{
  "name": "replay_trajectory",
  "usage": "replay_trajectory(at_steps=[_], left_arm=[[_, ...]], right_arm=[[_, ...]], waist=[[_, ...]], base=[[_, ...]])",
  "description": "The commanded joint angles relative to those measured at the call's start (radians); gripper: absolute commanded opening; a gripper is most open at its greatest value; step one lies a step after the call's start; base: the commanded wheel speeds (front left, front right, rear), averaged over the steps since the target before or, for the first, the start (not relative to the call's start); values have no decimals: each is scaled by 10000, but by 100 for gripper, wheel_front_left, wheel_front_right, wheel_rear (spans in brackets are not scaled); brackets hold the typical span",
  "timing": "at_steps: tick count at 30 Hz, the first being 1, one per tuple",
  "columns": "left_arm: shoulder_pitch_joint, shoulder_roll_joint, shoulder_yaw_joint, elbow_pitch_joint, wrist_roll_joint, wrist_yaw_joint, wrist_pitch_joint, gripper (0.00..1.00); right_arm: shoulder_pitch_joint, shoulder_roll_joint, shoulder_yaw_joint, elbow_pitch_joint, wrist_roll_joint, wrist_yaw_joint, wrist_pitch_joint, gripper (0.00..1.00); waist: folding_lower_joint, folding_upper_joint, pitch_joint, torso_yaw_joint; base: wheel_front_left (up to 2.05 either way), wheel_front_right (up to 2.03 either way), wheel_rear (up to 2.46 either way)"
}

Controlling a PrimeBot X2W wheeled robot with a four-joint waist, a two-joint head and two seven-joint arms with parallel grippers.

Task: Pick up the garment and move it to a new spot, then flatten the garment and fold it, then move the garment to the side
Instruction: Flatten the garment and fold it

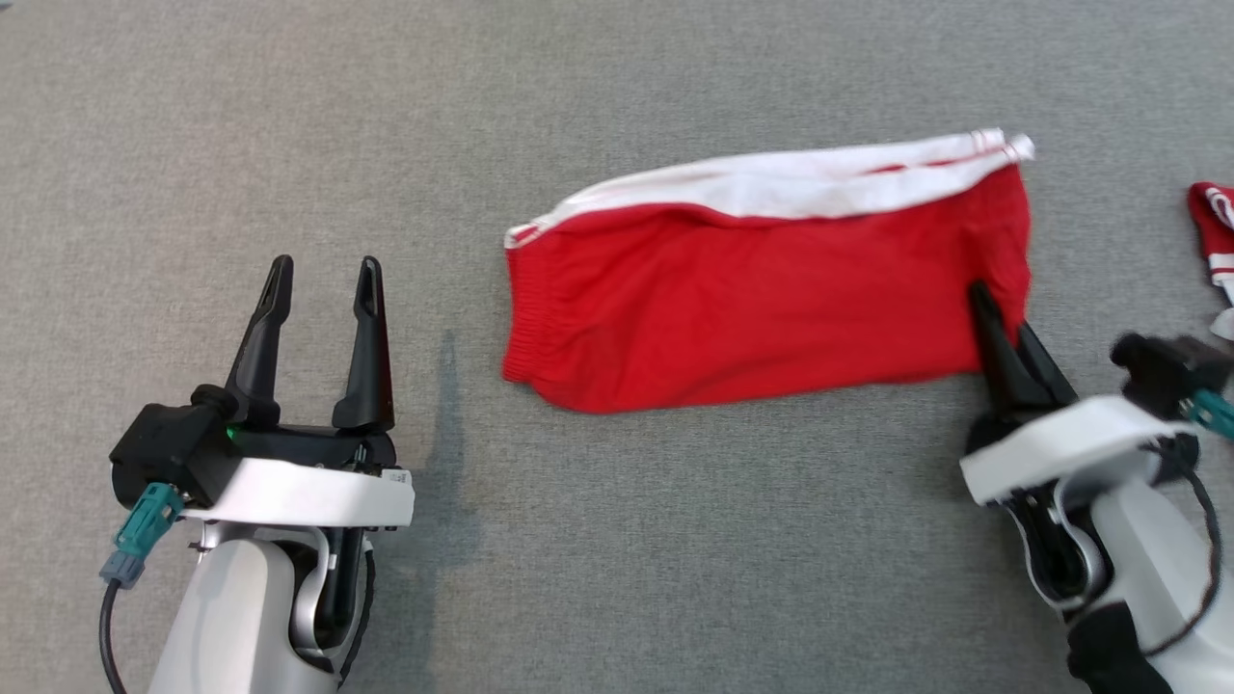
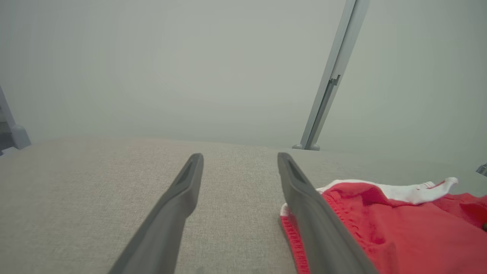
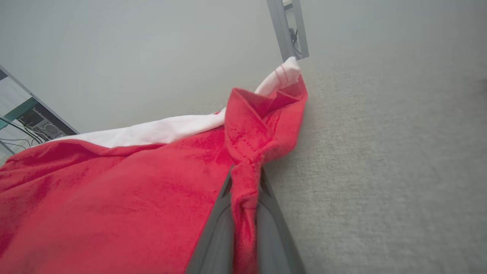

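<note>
Red cloth with a white band along one edge, the garment (image 1: 762,289) lies flat on the grey fabric table top (image 1: 617,540). In the head view it is a bit to the right of the middle. The white band (image 1: 800,183) runs along the garment's far side. Its short stitched end points to the robot's left.

The right gripper (image 1: 1003,313) is at the garment's near right corner. Its 2 dark fingers (image 3: 213,239) are closed tight on a pinch of red cloth. In the right wrist view a thin fold of the garment is squeezed between them and bunches up just past the tips.

The left gripper (image 1: 325,265) is at the lower left of the head view, well apart from the garment. Its 2 fingers stand wide open over the grey table top. In the left wrist view the garment's end shows near the right-hand finger (image 2: 304,198).

A small red and white piece of cloth (image 1: 1215,231) lies at the right edge of the head view, apart from the garment. A grey post (image 2: 331,76) stands past the table's far edge.
</note>
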Motion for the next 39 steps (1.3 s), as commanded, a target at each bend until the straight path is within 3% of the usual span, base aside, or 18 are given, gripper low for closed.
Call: replay_trajectory(at_steps=[1, 7, 13, 24, 30, 36, 38, 39], left_arm=[[86, 85, 48, -40, 69, -13, -35, 100], [228, 151, 62, -125, 57, 6, -19, 100], [262, 216, 9, -162, -19, 22, 78, 100], [283, 216, -85, -177, -184, 89, 136, 100], [238, 124, -233, -112, -287, 123, 80, 100], [194, 74, -308, -33, -367, 140, 34, 100], [199, 67, -300, -15, -384, 162, 21, 100], [205, 68, -299, -7, -374, 166, 13, 100]], right_arm=[[530, -161, -219, 12, 71, -14, -12, 0], [1459, -36, -1492, -542, -159, -11, 5, 0], [976, 313, -1394, -1104, -622, -8, 50, 0], [50, 1269, 1347, -3636, -1385, -8, 1223, 0], [30, 1477, 2757, -2924, -1377, -8, 1789, 0], [61, 1510, 3237, -2029, -1434, -8, 1676, 0], [30, 1522, 3346, -1863, -1400, -8, 1534, 56], [25, 1526, 3426, -1825, -1360, -8, 1461, 100]], waist=[[0, 0, -117, -128], [0, 0, -307, -405], [0, 0, -435, -443], [0, 0, -563, -233], [0, 0, -448, 110], [0, 0, -374, 237], [0, 0, -356, 210], [0, 0, -354, 189]], base=[[0, 0, 0], [0, 0, 0], [0, 0, 0], [0, 0, 0], [0, 0, 0], [0, 0, 0], [0, 0, 0], [0, 0, 0]])
